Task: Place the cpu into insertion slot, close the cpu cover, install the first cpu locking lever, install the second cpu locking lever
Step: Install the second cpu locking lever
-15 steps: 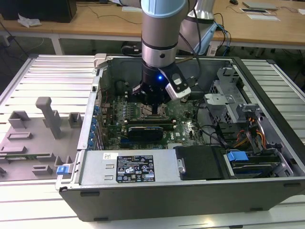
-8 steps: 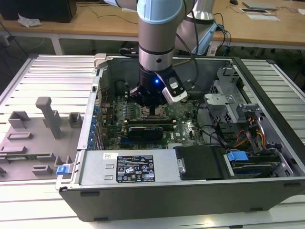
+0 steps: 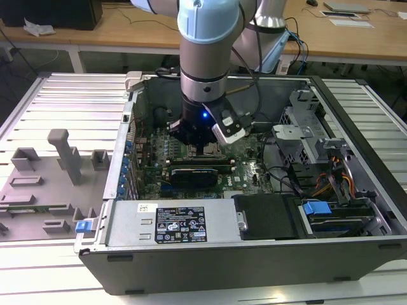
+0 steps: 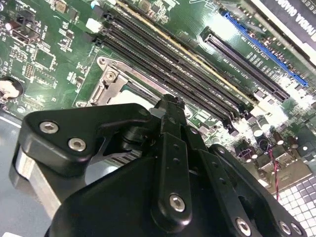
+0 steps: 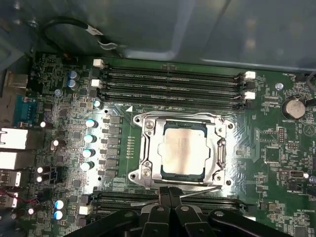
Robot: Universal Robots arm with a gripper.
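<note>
Inside the open computer case [image 3: 356,248], the cpu [image 5: 183,149] sits seated in the insertion slot [image 5: 148,125], its silvery-grey top showing through the square window of the cpu cover [image 5: 148,153], which lies flat over it. Just beside the socket's edge, the gripper [image 5: 170,191] hangs with its black fingers pressed together, holding nothing. Four long black memory slots [image 5: 173,84] flank the socket's far side, near a round coin battery [image 5: 295,107].
</note>
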